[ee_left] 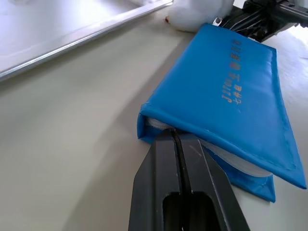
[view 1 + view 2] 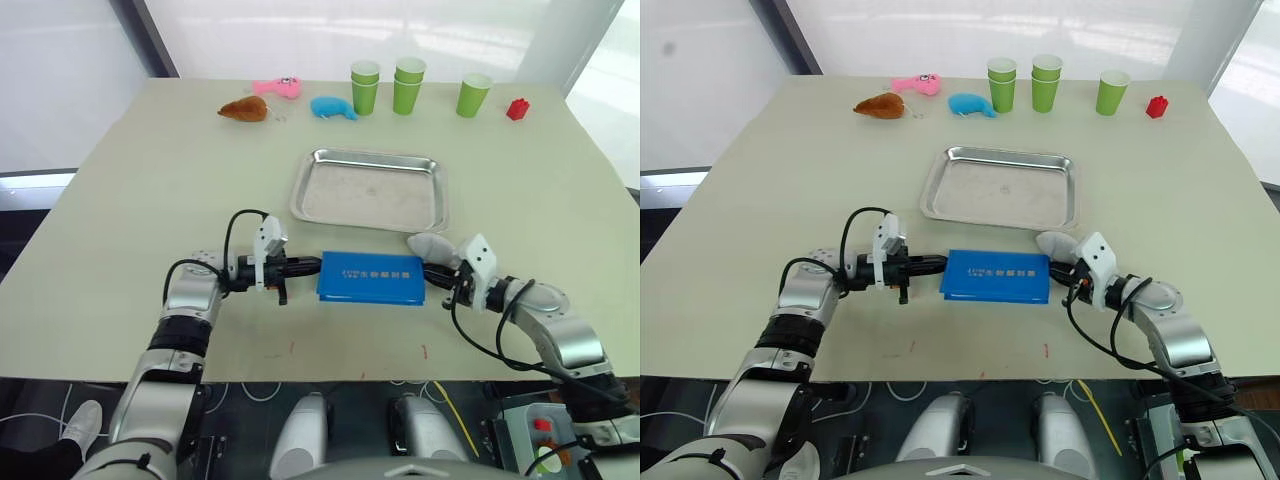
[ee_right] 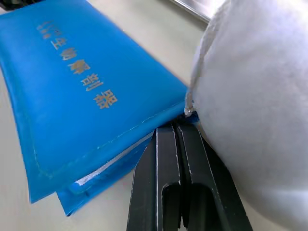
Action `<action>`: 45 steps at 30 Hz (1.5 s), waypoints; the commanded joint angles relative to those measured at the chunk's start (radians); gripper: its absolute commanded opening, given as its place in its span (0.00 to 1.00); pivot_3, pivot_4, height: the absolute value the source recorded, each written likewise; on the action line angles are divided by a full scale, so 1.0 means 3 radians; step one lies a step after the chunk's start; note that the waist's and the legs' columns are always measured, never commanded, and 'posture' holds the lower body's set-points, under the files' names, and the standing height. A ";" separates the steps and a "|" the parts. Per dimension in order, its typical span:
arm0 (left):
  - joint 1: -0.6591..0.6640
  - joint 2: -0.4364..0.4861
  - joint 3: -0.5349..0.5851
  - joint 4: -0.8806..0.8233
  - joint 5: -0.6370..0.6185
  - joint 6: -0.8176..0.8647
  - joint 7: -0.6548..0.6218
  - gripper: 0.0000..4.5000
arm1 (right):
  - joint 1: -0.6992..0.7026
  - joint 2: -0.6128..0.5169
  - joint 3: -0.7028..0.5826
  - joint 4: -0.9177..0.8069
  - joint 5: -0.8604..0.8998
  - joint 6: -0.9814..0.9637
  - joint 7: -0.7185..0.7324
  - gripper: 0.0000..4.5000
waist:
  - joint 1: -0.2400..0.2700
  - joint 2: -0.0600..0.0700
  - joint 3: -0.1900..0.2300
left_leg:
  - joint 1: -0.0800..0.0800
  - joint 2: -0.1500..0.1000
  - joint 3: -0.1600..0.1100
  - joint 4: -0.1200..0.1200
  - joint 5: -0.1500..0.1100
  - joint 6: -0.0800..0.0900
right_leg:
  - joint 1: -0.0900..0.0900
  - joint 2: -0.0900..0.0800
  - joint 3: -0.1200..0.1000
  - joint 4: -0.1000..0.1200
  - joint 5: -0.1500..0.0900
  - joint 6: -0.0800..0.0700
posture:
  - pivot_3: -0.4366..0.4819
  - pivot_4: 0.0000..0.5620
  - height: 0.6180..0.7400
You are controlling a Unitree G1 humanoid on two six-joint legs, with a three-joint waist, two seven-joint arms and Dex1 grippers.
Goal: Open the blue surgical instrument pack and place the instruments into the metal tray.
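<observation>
Blue surgical instrument pack (image 2: 371, 279) lies flat and folded shut on the tabletop (image 2: 140, 190), in the lower middle of the head views, lettering side up, just below the metal tray (image 2: 370, 189). The tray sits in the middle of the frame, apart from the pack, with a bare interior.

The left end effector (image 2: 303, 266) reaches in from the left, and its two black fingers (image 1: 179, 178) are pressed together, with the tips at the pack's left edge, right at the seam where the pale lining shows under the blue cover. The right end effector (image 2: 432, 274) comes in from the right, fingers (image 3: 179, 159) likewise together, tips at the pack's right edge under the cover's corner. A white rounded object (image 2: 430, 244) lies just beside that corner, between the pack and the tray's lower right corner.

Along the top of the frame stand two green cup stacks (image 2: 408, 86) and a single green cup. To their left lie a blue plush toy (image 2: 333, 108), a pink toy (image 2: 277, 88) and a brown toy (image 2: 243, 109). A small red block (image 2: 517, 109) sits at the upper right.
</observation>
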 commanded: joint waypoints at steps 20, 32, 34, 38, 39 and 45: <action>0.0327 0.0289 0.0140 0.0036 0.0107 -0.0310 0.0319 0.01 | 0.0392 -0.0120 -0.0329 -0.0259 0.0021 -0.0512 0.0113 0.00 | -0.0145 0.0027 -0.0017 | 0.0008 0.0005 0.0003 -0.0001 -0.0002 0.0004 | 0.0000 0.0005 0.0005 0.0006 0.0000 0.0000 | 0.48 0.27 1.00; 0.0808 0.1000 0.0350 -0.0917 -0.0411 -0.0208 -0.0318 0.06 | 0.0748 -0.0469 -0.0585 -0.0258 0.0156 -0.1280 0.0766 0.18 | -0.0151 0.0021 -0.0011 | 0.0010 0.0015 0.0012 -0.0004 -0.0005 0.0007 | -0.0004 0.0017 0.0018 0.0005 -0.0001 -0.0001 | 0.48 0.27 1.00; 0.0875 0.1103 0.0340 -0.1124 -0.0470 -0.0187 -0.0442 0.18 | 0.0741 -0.0482 -0.0532 -0.0194 0.0104 -0.1477 0.0876 0.39 | -0.0121 0.0020 -0.0009 | 0.0006 0.0013 0.0011 -0.0003 -0.0005 0.0007 | -0.0003 0.0013 0.0015 0.0001 -0.0001 -0.0001 | 0.48 0.27 1.00; 0.0985 0.1285 0.0367 -0.1497 -0.0644 -0.0092 -0.0678 0.58 | 0.0662 -0.0464 -0.0453 -0.0182 0.0151 -0.1669 0.1026 0.80 | -0.0088 0.0018 -0.0007 | 0.0005 0.0013 0.0013 -0.0001 -0.0005 0.0007 | -0.0004 0.0012 0.0015 0.0000 -0.0001 0.0000 | 0.48 0.27 1.00; 0.1009 0.1323 0.0377 -0.1584 -0.0707 -0.0062 -0.0738 0.67 | 0.0646 -0.0459 -0.0417 -0.0196 0.0142 -0.1719 0.1056 0.90 | -0.0083 0.0018 -0.0007 | 0.0005 0.0014 0.0013 -0.0001 -0.0005 0.0007 | -0.0004 0.0013 0.0016 0.0000 -0.0001 -0.0001 | 0.48 0.27 1.00; 0.1026 0.1495 0.0439 -0.1999 -0.1090 0.0184 -0.0954 0.99 | 0.0502 -0.0344 -0.0141 -0.0150 -0.0129 -0.2017 0.0991 1.00 | -0.0083 0.0015 -0.0004 | 0.0005 0.0015 0.0013 -0.0001 -0.0005 0.0007 | -0.0004 0.0015 0.0015 0.0000 -0.0002 -0.0001 | 0.48 0.27 1.00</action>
